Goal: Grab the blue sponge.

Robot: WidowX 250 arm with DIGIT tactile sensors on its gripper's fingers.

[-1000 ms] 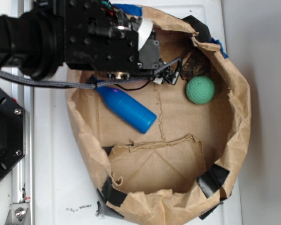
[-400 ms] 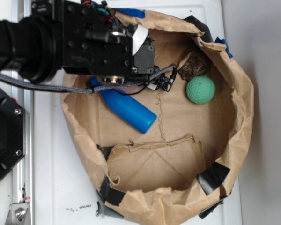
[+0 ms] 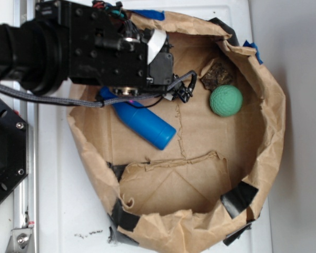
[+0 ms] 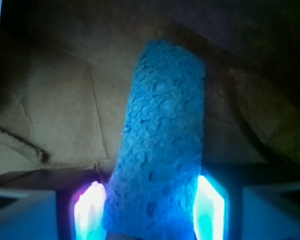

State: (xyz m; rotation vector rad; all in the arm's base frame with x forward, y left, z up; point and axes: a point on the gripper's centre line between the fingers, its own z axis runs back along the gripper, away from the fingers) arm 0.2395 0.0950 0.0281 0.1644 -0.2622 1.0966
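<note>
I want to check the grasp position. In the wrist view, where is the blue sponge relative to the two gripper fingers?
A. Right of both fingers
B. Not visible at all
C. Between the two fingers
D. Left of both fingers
C. In the wrist view the blue sponge runs down between the gripper fingers, one lit pad on each side of its lower end; whether they already press it cannot be told.

I see a speckled sky-blue sponge (image 4: 162,145), glossy darker-blue bottle (image 3: 144,122), green ball (image 3: 226,100), brown paper bag (image 3: 200,153).
</note>
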